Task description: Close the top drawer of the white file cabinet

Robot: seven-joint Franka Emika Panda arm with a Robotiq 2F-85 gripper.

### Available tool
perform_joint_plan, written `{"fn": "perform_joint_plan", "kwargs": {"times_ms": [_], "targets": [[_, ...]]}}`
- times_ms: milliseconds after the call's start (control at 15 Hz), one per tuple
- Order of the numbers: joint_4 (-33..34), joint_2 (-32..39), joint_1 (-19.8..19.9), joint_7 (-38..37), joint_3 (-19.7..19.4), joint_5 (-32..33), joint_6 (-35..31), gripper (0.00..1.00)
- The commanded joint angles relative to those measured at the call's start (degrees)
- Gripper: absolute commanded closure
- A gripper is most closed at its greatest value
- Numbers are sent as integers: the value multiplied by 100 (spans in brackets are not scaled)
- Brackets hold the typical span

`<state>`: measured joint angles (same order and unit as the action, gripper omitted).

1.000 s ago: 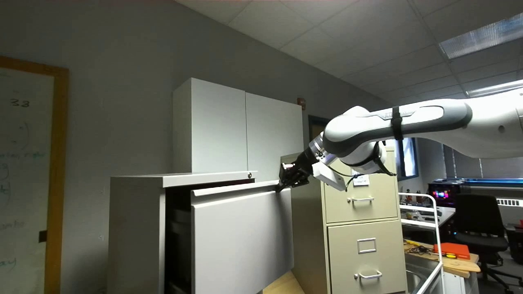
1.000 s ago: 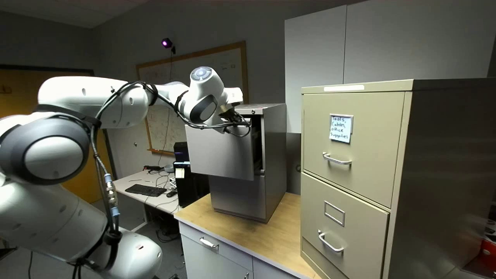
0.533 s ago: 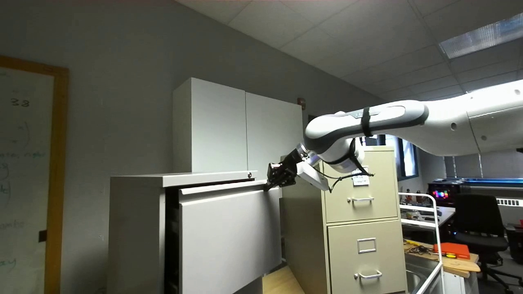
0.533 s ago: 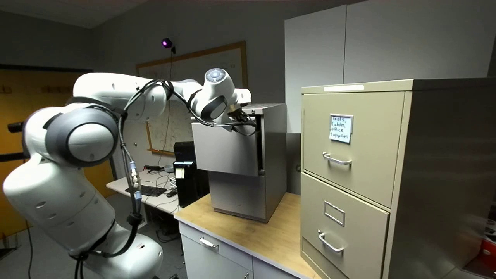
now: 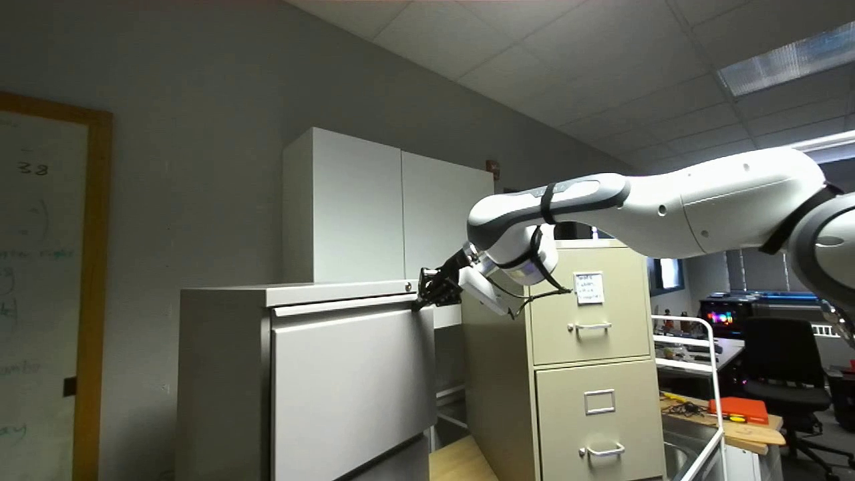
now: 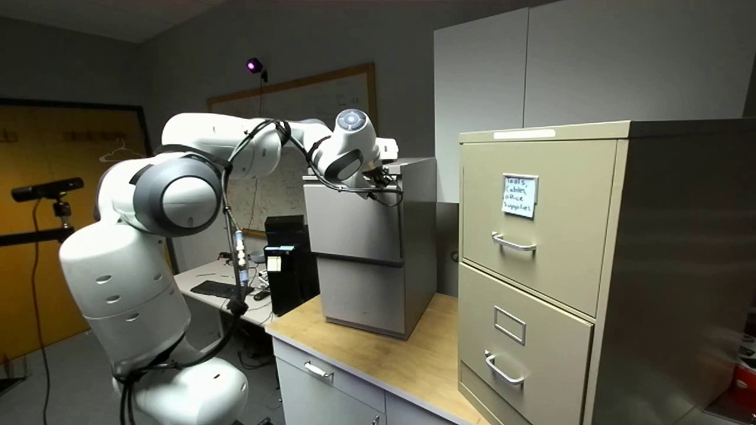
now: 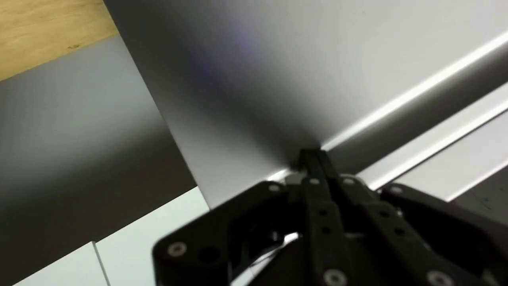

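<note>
The white top drawer [image 5: 354, 387] fills the upper half of the white file cabinet [image 5: 220, 381], almost flush; whether fully home, I can't tell. My claw [image 7: 313, 154], clenched on nothing, touches the drawer's front near an upper corner. Being off-centre, I should press slowly, straight inward, until it stops.

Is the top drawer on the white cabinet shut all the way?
Not quite; it looks slightly open. In both exterior views, the top drawer juts out past the drawer below, with a dark strip between them.
</note>
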<state>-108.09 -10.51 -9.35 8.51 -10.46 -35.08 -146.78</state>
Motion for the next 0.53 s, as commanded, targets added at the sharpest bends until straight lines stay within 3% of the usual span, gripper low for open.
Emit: {"fn": "perform_joint_plan", "kwargs": {"times_ms": [0,467], "targets": [[647,563,265,273,93,-392,224,98],[1313,1082,676,218,317,-481,717,98]]}}
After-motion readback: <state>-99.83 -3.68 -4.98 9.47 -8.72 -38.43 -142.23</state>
